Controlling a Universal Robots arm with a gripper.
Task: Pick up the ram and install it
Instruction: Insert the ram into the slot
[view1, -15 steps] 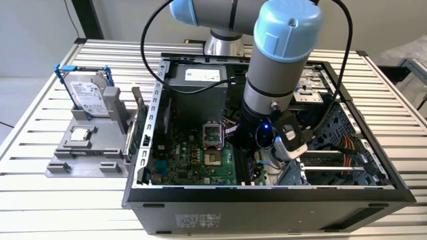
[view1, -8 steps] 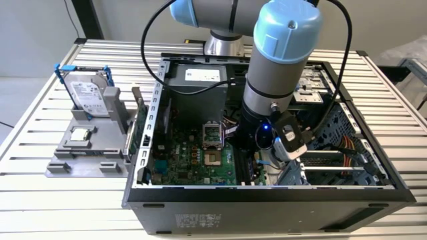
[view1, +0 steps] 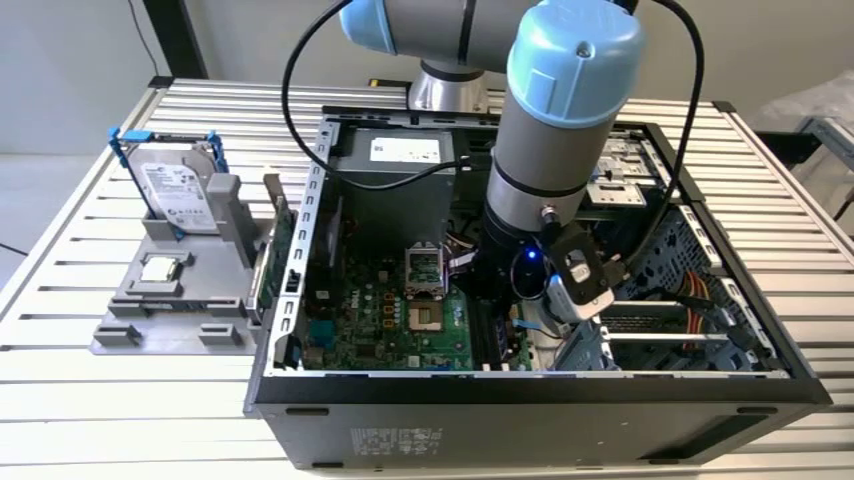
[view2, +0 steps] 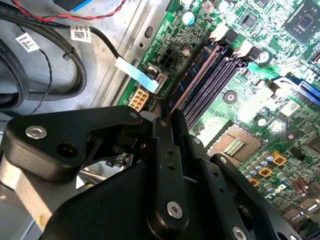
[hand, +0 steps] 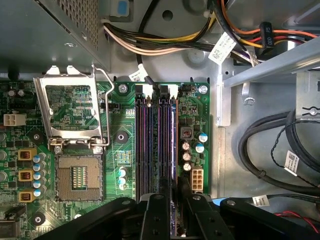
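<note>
Reaching straight down into the open computer case, the arm holds its gripper low over the green board; its fingers are open around the ram, which stands on edge in the outermost memory slot; a cable bundle lies just beside, the open processor socket farther off.

Ram seemingly in motherboard slot

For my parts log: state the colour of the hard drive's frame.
Blue; the hard drive frame shows best in the exterior view.
</note>
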